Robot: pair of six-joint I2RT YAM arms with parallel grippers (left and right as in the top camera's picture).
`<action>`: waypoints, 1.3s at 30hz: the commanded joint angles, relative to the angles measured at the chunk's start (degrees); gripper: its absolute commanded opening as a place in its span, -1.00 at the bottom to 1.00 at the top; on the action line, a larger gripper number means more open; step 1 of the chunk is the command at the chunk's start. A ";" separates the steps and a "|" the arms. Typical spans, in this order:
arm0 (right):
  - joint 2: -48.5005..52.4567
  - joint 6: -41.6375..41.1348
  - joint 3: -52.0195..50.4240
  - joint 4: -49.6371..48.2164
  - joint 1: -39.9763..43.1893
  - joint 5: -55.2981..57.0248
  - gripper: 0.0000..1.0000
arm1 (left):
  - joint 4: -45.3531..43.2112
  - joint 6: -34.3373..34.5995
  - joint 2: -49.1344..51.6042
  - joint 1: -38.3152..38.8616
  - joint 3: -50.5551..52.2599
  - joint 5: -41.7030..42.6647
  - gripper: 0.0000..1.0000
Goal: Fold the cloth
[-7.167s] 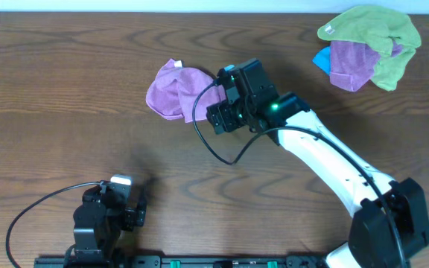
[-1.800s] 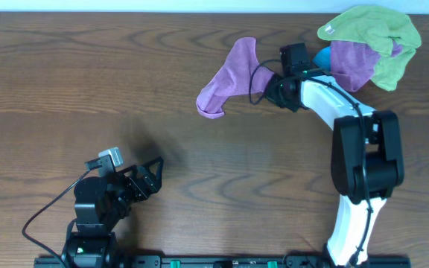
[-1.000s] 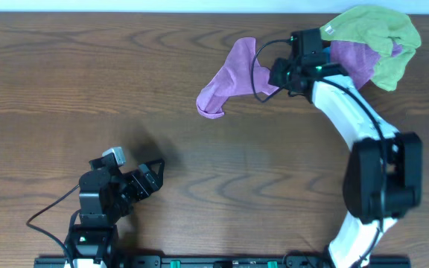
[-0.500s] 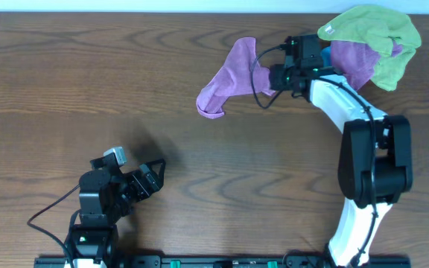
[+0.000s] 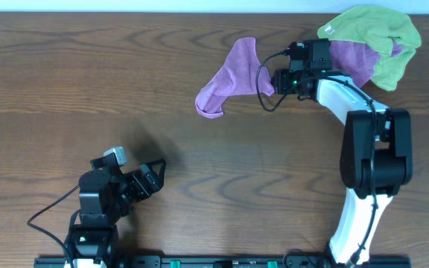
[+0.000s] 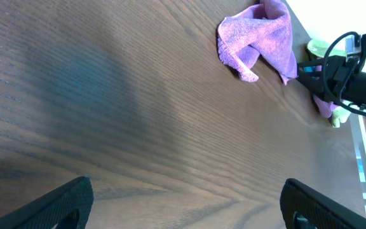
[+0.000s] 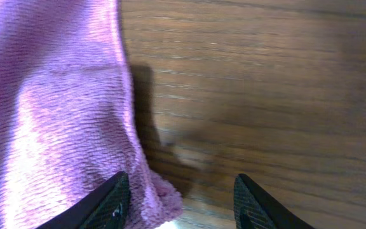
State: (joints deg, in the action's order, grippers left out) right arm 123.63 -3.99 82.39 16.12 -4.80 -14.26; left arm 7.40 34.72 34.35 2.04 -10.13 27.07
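1. Lettering: the only label in sight is a small white tag (image 5: 329, 30) on the edge of a green cloth (image 5: 382, 37) at the far right corner. It is too small to read.
2. The purple cloth (image 5: 229, 78) (image 6: 262, 38) (image 7: 56, 114) lies bunched on the wooden tabletop (image 5: 88, 89), toward the far side and a little right of centre. It has a narrow end pointing to the far edge, and its lower left corner is curled over.
3. The right tool (image 5: 269, 80) (image 7: 180, 197) sits at that cloth's right edge, released, with its fingers spread. In the right wrist view the cloth lies against the left finger (image 7: 114, 198) and a fuzzy corner reaches into the gap, not pinched.
4. The left tool (image 5: 155, 173) (image 6: 187, 191) is near the front left, well apart from the purple cloth. It is released, with both fingers wide over bare wood.
5. The right tool's body covers the left side of the corner pile. There a second purple cloth (image 5: 352, 63) shows only in part beneath the green one.
6. In the left wrist view only the tips of the fingers show, cut off at the bottom corners. The pile is partly hidden behind the right arm.
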 commanded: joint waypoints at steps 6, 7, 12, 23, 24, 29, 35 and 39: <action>0.33 1.60 0.00 1.99 -0.48 -6.62 0.01 | -0.20 0.02 0.04 0.24 -1.40 1.05 0.90; 0.33 1.99 0.00 2.34 -0.48 -7.19 0.01 | -0.20 0.02 0.04 0.24 -1.40 1.03 0.90; 0.33 2.64 0.00 4.15 -0.48 -10.08 -0.26 | -0.20 0.02 0.04 0.24 -1.40 1.03 0.91; -7.98 2.34 0.02 10.14 -0.57 -13.03 -0.97 | -1.16 0.20 0.04 0.24 -1.40 -0.04 0.90; -10.21 2.34 0.02 11.67 -0.70 -13.00 -0.97 | -1.49 0.24 0.04 0.24 -1.40 -0.26 0.91; -20.70 1.99 0.02 18.69 -2.27 -12.94 -0.97 | -4.11 0.28 0.04 0.24 -1.40 -0.48 0.91; -29.88 -2.40 0.02 23.50 -6.86 -10.45 -0.98 | -6.36 1.77 0.04 0.24 -1.40 -0.52 0.90; -31.43 -4.98 0.02 25.88 -8.13 -1.73 -0.89 | -6.43 2.95 0.04 0.24 -1.40 -0.48 0.91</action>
State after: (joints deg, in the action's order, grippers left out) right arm 92.60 -6.22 82.02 41.19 -12.43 -21.96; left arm 1.17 36.27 34.35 2.04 -10.22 26.74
